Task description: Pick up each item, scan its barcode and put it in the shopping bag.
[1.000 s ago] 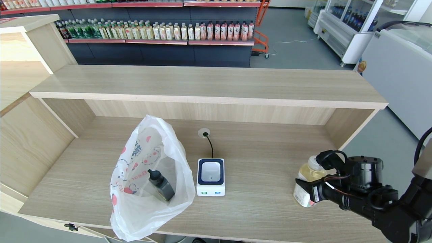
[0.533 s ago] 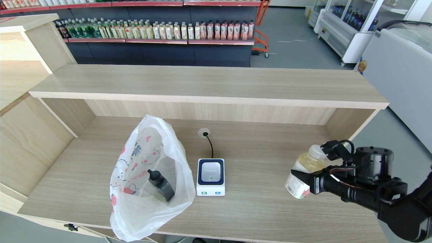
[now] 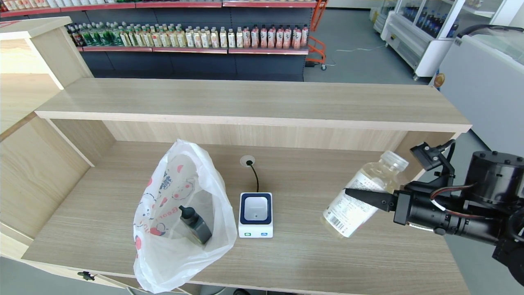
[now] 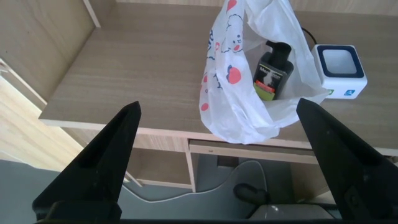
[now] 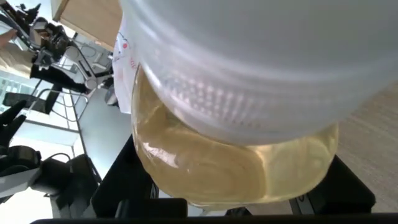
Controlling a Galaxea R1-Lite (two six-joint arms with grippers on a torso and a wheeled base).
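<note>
Hold tight with the right fingers [image 3: 368,197], clamped on the tilted bottle [image 3: 348,213] up in the air just right of the scanner [image 3: 255,214], and bring the barcode [image 3: 336,221] on its low end slowly over the scanner's window, facing down, before going to the shopping bag [image 3: 163,254] with the dark bottle [image 3: 195,224] inside. Leave the left fingers [image 4: 106,162] spread wide and empty, off the near edge of the table [image 3: 307,254]. Mind the pale wood table's raised back ledge [image 3: 245,102]; beyond, shop shelves [image 3: 188,39] of drinks and white freezers [image 3: 483,78].
</note>
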